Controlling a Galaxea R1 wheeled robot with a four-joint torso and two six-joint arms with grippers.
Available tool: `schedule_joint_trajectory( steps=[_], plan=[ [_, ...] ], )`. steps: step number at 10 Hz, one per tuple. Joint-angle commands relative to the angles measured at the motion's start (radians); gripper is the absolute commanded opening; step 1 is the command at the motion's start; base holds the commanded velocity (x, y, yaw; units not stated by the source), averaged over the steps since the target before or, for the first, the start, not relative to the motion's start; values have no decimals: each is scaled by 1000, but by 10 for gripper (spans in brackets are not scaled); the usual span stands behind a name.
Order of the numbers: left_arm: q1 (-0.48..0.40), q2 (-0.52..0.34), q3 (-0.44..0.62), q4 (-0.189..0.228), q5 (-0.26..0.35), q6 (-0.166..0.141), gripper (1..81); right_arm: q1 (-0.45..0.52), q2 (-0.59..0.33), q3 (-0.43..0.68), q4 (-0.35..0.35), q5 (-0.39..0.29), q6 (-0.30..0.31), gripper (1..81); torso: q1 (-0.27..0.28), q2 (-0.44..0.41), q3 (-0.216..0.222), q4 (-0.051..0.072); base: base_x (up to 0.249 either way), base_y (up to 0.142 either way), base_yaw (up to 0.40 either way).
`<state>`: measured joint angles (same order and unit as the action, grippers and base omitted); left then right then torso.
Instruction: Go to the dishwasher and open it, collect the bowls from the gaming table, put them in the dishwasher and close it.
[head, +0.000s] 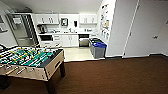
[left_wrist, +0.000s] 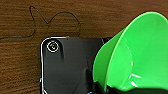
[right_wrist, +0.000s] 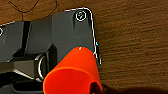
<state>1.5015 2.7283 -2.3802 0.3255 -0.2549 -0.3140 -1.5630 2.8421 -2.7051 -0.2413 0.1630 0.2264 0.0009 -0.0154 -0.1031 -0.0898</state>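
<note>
A translucent bright green bowl (left_wrist: 140, 50) hangs above the brown carpet in the left wrist view, with my left gripper (left_wrist: 112, 89) shut on its rim. An orange bowl (right_wrist: 75, 72) sits in my right gripper (right_wrist: 96, 87), also off the floor. The dishwasher (head: 83, 41), with a steel front, stands under the counter at the back of the kitchen nook. It is far off, and I cannot tell how its door stands. The gaming table is in view on the left.
A table-football table (head: 53, 65) with a green field stands close on the left. Blue-lidded grey bins (head: 99, 49) line the right side of the kitchen entrance. A white wall and door (head: 147, 30) are on the right. Brown carpet (head: 112, 75) stretches ahead to the pale kitchen floor.
</note>
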Motion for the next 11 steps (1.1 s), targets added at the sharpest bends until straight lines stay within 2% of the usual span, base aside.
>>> schedule_joint_trajectory(
  steps=[1, 6, 11],
  plan=[
    [-37, -24, 9, 9, 31, 1, 10, 28, -17, -5, -4, -48, -5, 10, 0, 0, 0, 0, 191, -103, 0],
    [-36, -24, 9, 9, 31, 1, 10, 28, -17, -5, -4, -48, -7, 10, 0, 0, 0, 0, 191, -90, 0],
    [-36, -25, 10, 9, 31, 1, 10, 30, -17, -5, -4, -48, -7, 10, 0, 0, 0, 0, 187, 0, 0]
  ],
)
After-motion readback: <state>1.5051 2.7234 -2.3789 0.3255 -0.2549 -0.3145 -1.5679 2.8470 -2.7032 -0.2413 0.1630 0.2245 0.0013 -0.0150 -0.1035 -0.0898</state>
